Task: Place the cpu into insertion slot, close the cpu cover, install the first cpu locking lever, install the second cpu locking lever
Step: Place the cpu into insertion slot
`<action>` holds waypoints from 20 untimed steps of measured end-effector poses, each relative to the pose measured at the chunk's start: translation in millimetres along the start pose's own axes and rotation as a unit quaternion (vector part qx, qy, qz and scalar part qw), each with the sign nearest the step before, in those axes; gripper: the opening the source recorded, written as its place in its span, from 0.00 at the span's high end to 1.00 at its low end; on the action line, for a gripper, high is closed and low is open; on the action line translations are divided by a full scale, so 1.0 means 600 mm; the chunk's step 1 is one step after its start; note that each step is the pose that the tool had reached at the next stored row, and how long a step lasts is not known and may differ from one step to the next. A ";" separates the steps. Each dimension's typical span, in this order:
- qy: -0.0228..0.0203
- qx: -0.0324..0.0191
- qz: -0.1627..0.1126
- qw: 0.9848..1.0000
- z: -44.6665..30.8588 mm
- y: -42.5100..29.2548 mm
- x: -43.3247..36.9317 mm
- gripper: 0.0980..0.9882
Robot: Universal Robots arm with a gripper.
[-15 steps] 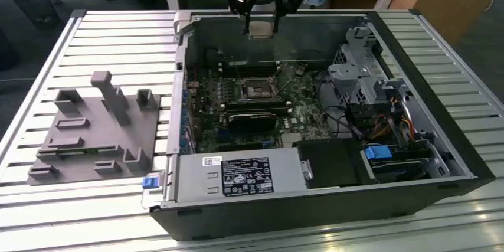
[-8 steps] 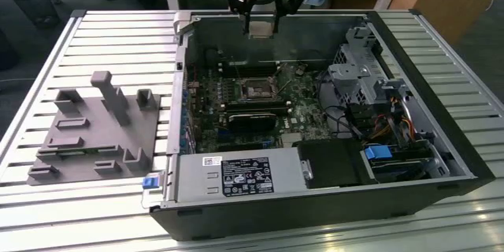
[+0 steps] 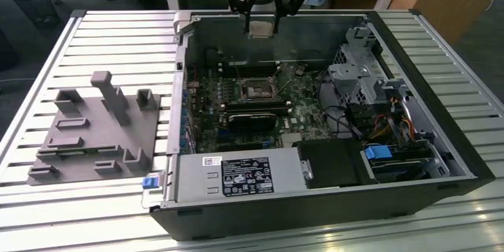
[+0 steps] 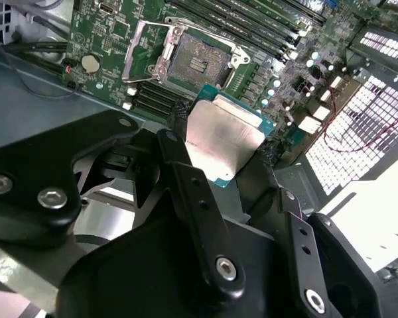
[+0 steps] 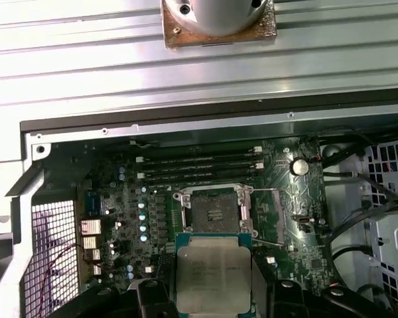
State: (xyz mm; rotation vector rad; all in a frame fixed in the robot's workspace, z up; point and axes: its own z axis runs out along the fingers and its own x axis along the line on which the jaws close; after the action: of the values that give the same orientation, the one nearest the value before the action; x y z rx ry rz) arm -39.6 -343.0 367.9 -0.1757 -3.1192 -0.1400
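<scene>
Gripper hung up high over the far wall of the open pc case in the exterior view, well above the board. Its fingers were clamped on the cpu, one on each side of the chip. The dull silver top faced the cam in both wrist views, w/ a thin green edge peeking out round it. So the cpu was in the air and not seated.

The insertion slot sat bare down on the green motherboard, w/ dark contacts in the middle and a silvery metal rim round it. The chip was well apart from it, no contact. The cover stood open, w/ the levers released.

Long black memory slots ran just beside the socket. In the exterior view a black heatsink block sat near the socket, on the side toward the power supply at the case's near edge. The drive cage and cables took up the exterior view's right.

The case lay on a slatted metal table. A grey fixture tray w/ upright posts sat beside it on the exterior view's left.
</scene>
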 end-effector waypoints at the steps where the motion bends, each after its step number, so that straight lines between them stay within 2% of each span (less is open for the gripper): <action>1: 0.000 0.000 0.003 1.000 0.000 0.000 0.000 0.50; 20: -0.004 -0.001 0.049 0.999 0.000 0.000 0.000 0.50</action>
State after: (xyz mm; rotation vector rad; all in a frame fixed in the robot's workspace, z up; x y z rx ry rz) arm -39.7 -342.9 367.9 -0.3281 -3.1113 -0.1411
